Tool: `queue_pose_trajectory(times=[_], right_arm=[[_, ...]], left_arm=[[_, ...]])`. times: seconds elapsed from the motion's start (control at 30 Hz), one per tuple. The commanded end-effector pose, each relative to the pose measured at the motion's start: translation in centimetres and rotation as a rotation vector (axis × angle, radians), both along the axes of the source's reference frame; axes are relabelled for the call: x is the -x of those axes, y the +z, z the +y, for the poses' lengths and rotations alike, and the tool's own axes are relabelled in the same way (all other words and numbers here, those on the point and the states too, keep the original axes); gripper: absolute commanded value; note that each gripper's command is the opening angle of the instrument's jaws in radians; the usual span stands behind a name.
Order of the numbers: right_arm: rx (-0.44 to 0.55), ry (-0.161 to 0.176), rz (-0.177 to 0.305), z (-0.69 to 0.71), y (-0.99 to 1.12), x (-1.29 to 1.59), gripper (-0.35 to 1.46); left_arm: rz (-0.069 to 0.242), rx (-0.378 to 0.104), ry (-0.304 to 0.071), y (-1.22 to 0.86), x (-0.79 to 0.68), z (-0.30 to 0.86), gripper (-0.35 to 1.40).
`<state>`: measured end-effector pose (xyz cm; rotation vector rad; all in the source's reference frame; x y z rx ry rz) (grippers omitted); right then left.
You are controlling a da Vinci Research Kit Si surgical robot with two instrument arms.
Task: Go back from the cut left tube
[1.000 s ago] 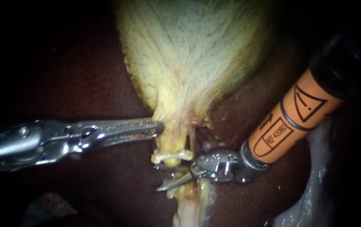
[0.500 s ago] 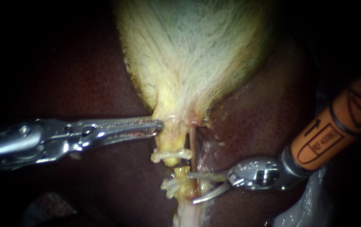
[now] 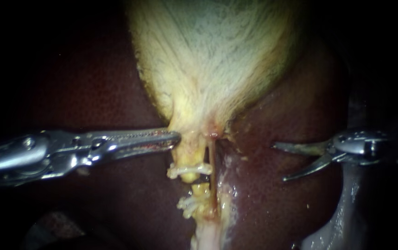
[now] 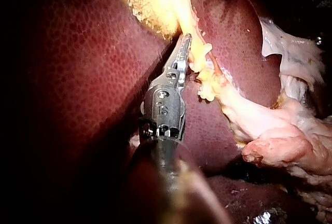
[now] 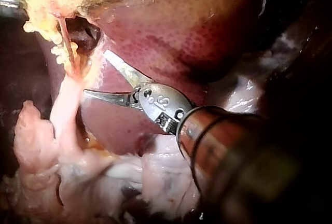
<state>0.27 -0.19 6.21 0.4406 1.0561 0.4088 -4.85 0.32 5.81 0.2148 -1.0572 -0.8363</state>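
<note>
Gaping right instrument point(image 3: 278, 162) (shaft shadowed)

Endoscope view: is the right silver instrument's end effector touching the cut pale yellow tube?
No, the right instrument's open end effector hangs apart from the cut tube, over dark red liver.

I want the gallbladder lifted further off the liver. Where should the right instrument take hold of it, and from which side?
Probably the gallbladder at its narrow neck, right edge, approached from the right. The body is too broad to pinch; the neck tapers thin. The left instrument holds the left edge, and the right instrument lies open on that side.
</note>
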Motion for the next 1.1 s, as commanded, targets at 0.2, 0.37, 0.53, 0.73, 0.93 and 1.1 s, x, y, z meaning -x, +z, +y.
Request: queue_pose_trajectory(times=[0.2, 0.37, 0.53, 0.73, 0.93, 1.1], right_arm=[[0.019, -0.009, 0.012, 0.00, 0.02, -0.02, 1.11], [0.030, -0.014, 0.013, 0.00, 0.02, -0.05, 1.13], [0.043, -0.022, 0.021, 0.00, 0.02, -0.08, 1.18], [0.042, -0.022, 0.024, -0.01, 0.02, -0.10, 1.18], [0.048, -0.025, 0.025, -0.01, 0.02, -0.10, 1.20], [0.047, -0.025, 0.025, -0.01, 0.02, -0.09, 1.20]], left_arm=[[0.003, 0.007, -0.001, 0.14, 0.07, -0.05, 0.00], [0.000, 0.011, 0.010, 0.35, 0.20, -0.11, 0.00], [0.003, 0.010, 0.021, 0.45, 0.28, -0.14, 0.00], [0.000, 0.009, 0.024, 0.44, 0.32, -0.16, 0.00], [0.000, 0.009, 0.024, 0.43, 0.32, -0.17, 0.00], [0.001, 0.014, 0.027, 0.43, 0.32, -0.17, 0.00]])
